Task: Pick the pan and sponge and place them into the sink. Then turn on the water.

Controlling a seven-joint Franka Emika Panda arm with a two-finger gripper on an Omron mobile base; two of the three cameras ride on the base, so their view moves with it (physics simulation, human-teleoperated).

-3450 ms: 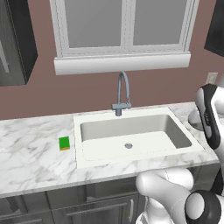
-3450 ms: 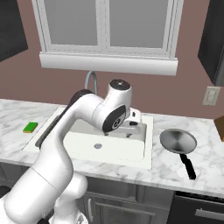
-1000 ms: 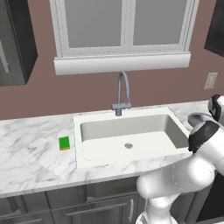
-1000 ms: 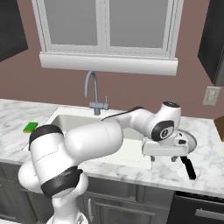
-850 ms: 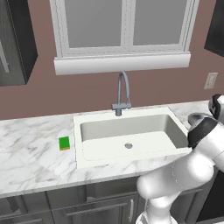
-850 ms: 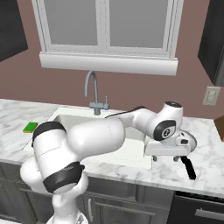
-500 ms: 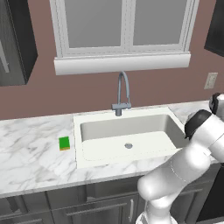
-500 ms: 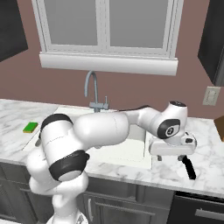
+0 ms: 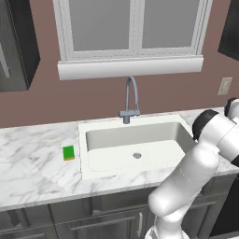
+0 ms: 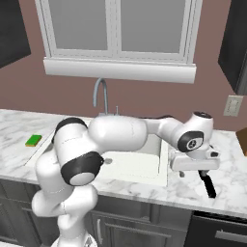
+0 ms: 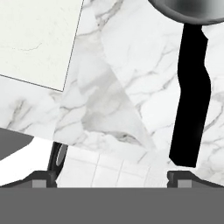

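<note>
The white arm reaches across the front of the sink (image 10: 161, 166) to the right-hand stretch of marble counter (image 10: 226, 176), its wrist bent so the hand points down at the worktop. The gripper (image 10: 193, 172) hangs low over the counter just right of the sink's raised rim, jaws spread wide with nothing between them. In the hand view the two dark fingertips (image 11: 43, 177) stand far apart at the bottom edge, and the pan (image 11: 192, 11) lies ahead of them on the marble: its grey bowl sits at the top of that view, and its black handle (image 11: 190, 96) runs back toward the right-hand fingertip, ending just short of it, off to one side of the open gap and not between the fingers. In the right base view the handle (image 10: 209, 185) pokes out from under the hand. The green sponge (image 9: 68, 152) rests on the counter left of the sink, well apart from the gripper. The grey faucet (image 9: 130, 100) stands behind the basin.
</note>
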